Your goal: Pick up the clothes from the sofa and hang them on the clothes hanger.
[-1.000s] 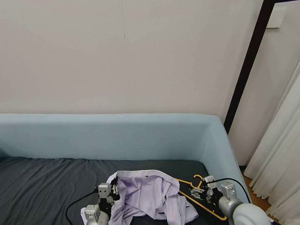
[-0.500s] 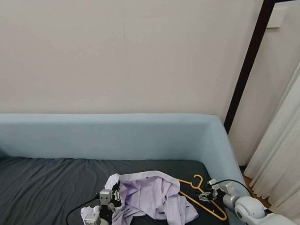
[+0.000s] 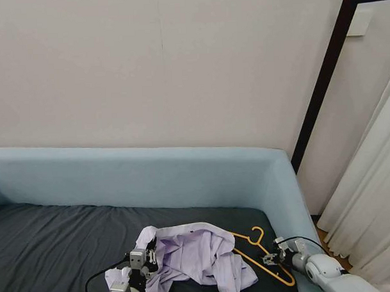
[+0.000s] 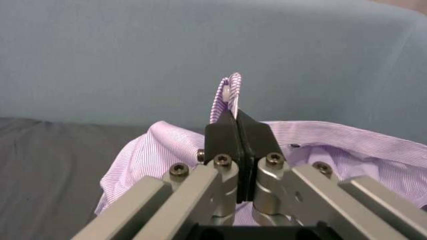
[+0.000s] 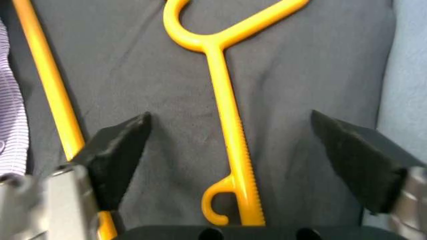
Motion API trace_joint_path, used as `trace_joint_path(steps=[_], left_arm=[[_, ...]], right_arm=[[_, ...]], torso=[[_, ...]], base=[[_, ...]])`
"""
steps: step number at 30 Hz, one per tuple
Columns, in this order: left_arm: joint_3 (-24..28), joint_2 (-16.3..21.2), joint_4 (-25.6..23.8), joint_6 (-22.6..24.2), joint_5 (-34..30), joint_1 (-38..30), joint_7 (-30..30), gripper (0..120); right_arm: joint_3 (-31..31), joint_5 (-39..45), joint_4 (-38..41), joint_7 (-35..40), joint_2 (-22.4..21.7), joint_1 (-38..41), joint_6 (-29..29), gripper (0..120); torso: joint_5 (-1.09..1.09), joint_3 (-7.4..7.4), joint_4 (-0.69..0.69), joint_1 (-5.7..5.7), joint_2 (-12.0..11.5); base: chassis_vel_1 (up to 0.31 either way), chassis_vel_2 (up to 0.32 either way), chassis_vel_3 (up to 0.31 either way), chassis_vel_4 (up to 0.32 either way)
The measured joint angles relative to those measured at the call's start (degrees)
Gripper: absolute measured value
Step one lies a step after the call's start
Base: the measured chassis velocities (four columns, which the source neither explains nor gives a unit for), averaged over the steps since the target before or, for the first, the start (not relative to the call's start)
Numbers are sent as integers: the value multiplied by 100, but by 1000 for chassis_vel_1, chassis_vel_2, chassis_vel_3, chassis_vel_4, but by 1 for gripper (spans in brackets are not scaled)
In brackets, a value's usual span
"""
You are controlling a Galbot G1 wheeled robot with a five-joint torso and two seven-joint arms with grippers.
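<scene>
Head view: shirt (image 3: 192, 258) crumpled on the sofa (image 3: 151, 176) seat. Left gripper (image 3: 142, 258) at its edge, right gripper (image 3: 274, 255) by the hanger (image 3: 259, 246).
Left wrist: jaws pinched tight on a shirt fold.
Right wrist: jaws wide, empty, straddling a hanger arm. Should close squarely on it.

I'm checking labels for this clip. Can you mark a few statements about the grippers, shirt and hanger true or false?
1. The left gripper has its jaws shut on a fold of the purple striped shirt. True.
2. The right gripper is clamped on the orange hanger. False: its jaws stand open, one on each side of the hanger's arm.
3. The shirt hangs on the hanger. False: it lies crumpled on the dark seat cushion, with the hanger flat next to it.
4. The sofa backrest is light blue. True.
</scene>
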Motion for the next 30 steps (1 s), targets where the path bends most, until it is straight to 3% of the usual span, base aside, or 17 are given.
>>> trace_joint_path(steps=[18, 22, 30], left_arm=[[-94, 9, -169, 3, 79, 161, -5, 0], [-88, 5, -175, 3, 84, 162, -6, 0], [-86, 3, -178, -1, 92, 173, -7, 0]], right_arm=[[-30, -220, -328, -288, 109, 101, 70, 17], [-15, -212, -321, -289, 96, 82, 76, 7], [-43, -87, -149, -8, 47, 21, 223, 6]], torso=[[-1, -1, 1, 0, 1], [0, -1, 1, 0, 1], [2, 1, -1, 0, 0]], base=[[0, 0, 0, 0], [0, 0, 0, 0], [0, 0, 0, 0]])
